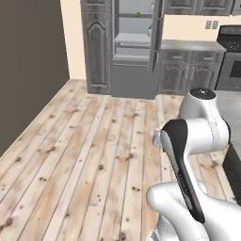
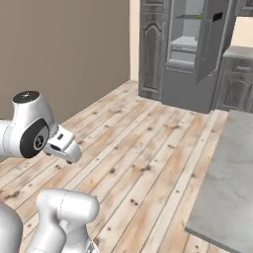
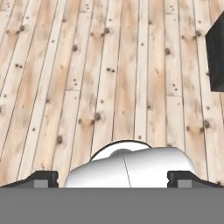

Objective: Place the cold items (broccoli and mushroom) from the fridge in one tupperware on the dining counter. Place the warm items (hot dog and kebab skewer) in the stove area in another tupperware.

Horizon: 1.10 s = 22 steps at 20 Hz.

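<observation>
The fridge stands open at the far wall, also seen as the fridge from the right. A small green item, apparently the broccoli, sits on an upper shelf; it shows again as broccoli. Mushroom, hot dog, kebab skewer and tupperware are out of view. My gripper points down at the wooden floor, far from the fridge, open with nothing between its fingertips. The hand hangs folded close to the arm's base.
Wooden floor stretches between me and the fridge. The grey dining counter lies to the right. A stove and grey cabinets line the back wall. A brown wall runs along the left. A dark block shows at the hand view's right.
</observation>
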Tool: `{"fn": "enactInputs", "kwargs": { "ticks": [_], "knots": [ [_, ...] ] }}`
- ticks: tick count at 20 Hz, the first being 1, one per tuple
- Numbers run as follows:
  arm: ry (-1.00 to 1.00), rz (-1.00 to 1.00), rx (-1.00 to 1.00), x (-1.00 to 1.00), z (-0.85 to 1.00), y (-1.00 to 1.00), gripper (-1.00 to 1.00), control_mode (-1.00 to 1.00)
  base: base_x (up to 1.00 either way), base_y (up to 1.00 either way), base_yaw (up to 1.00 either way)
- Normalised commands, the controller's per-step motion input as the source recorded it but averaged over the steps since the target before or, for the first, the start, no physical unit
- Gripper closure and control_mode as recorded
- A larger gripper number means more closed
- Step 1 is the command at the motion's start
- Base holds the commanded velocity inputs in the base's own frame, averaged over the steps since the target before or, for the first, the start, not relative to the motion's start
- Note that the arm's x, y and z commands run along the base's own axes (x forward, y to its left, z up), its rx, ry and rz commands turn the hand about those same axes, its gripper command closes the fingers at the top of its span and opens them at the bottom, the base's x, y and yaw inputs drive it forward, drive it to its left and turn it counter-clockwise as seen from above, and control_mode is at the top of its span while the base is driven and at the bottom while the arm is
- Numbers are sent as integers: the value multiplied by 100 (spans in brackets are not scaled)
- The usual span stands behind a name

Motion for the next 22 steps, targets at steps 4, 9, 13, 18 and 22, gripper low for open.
{"fn": "enactInputs", "kwargs": {
  "ticks": [4,9,13,18,22],
  "knots": [
    [0,0,0,0,0,0,-100,100,83,57,-1],
    [0,0,0,0,0,0,-100,100,87,64,-34],
    [0,0,0,0,0,0,-100,100,76,63,-64],
    [0,0,0,0,0,0,-100,100,67,65,-69],
    [0,0,0,0,0,0,-100,100,75,68,-64]
  ]
}}
